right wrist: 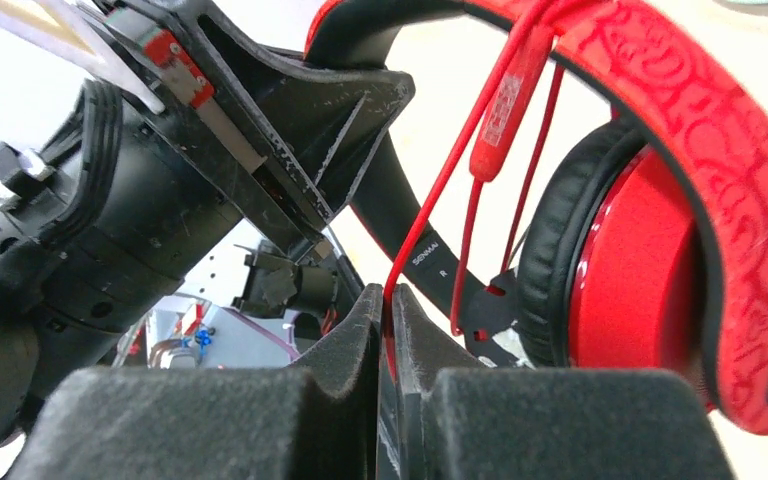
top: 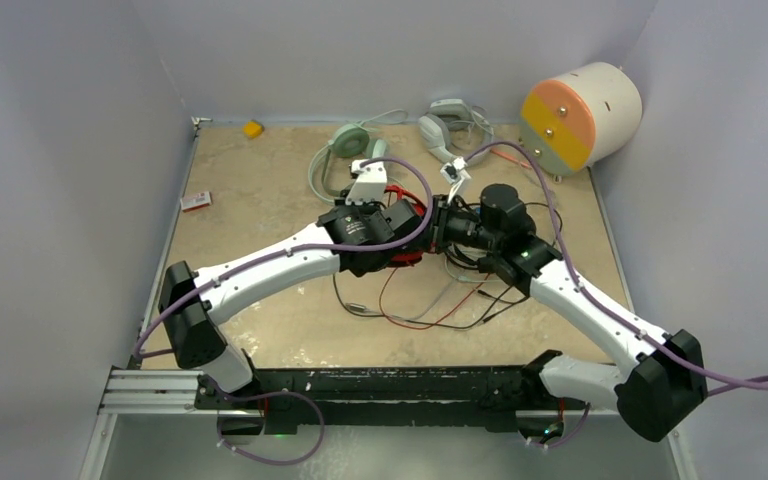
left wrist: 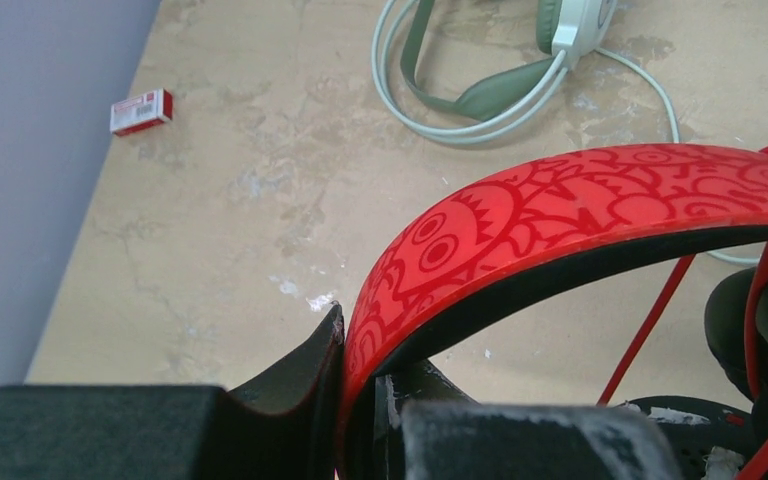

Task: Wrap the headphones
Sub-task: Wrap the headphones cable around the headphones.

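Your right fingers [right wrist: 368, 345] pinch the thin red cable [right wrist: 433, 210] of the red-and-black patterned over-ear headset [right wrist: 660, 250]; left fingers [left wrist: 326, 375] clamp its headband [left wrist: 580, 200] over the tabletop [top: 260, 180]. Wrapping's barely begun, pale mint-green headset [top: 348, 140] not started.

A beige, mottled counter [top: 250, 190], scuffed with pale marks, is enclosed on three sides by plain lavender-grey walls [top: 60, 140]. At its near left edge a silver metal rail [top: 145, 392] is seen. The scene is lit evenly and softly; only faint shadows are cast on the surface.
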Available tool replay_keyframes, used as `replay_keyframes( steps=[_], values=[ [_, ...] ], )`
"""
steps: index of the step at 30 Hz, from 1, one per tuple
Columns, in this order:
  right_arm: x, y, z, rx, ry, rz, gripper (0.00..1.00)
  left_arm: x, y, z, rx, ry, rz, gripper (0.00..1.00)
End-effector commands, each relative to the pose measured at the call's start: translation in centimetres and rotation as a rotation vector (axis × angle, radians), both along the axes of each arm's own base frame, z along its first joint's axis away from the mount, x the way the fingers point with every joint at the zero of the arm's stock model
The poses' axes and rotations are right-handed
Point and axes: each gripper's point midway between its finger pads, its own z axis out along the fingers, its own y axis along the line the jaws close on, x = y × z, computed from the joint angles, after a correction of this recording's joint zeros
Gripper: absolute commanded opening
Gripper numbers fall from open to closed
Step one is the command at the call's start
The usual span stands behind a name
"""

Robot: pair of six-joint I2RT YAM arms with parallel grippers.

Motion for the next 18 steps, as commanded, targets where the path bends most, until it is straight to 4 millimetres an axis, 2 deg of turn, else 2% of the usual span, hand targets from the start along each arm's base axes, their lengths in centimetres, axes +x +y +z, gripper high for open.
replay_keyframes(
  steps=[1,9,18],
  values=[
    [-0.6,1.6,-0.5,-0.029,-0.049,0.022,0.09,1.3,0.0,2.7,-0.253,-0.123,0.118,0.0],
    [-0.3,2.7,-1.7,-0.089,-0.089,-0.003,0.1,1.1,0.2,3.9,-0.344,-0.161,0.096,0.0],
    [-1.5,3.6,-2.3,-0.1,-0.11,0.04,0.08,2.4,1.3,3.0,-0.42,-0.072,0.086,0.0]
  ],
)
